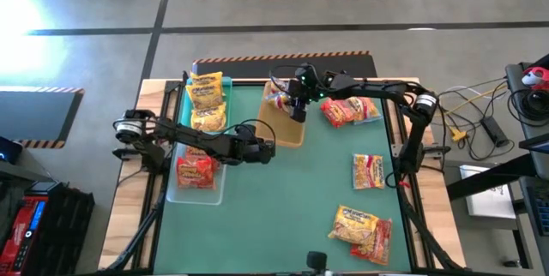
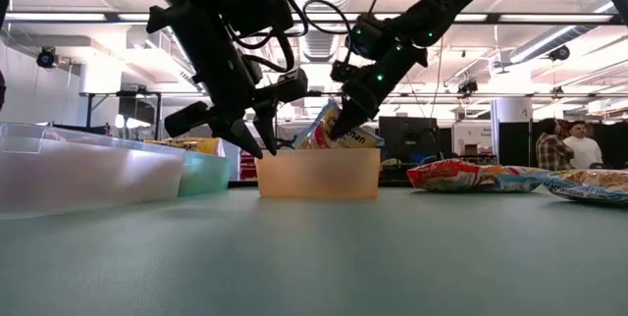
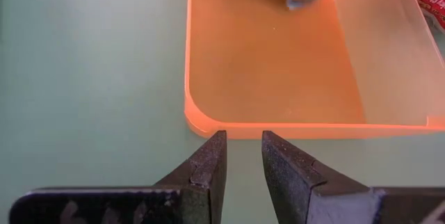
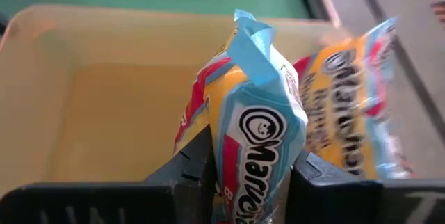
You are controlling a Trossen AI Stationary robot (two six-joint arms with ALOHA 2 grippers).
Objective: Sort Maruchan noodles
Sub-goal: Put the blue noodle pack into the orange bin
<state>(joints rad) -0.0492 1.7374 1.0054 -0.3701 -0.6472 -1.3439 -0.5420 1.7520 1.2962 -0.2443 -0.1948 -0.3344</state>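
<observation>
Right tool is clamping a Maruchan packet over the tan tray, upper centre of the high view. Left tool, fingers nearly closed and empty, is hovering beside the tray's near edge.

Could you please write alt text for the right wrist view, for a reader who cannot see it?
The right pincer grips a blue-edged Maruchan packet upright over the tan tray. A second packet leans inside the tray just beyond it.
</observation>
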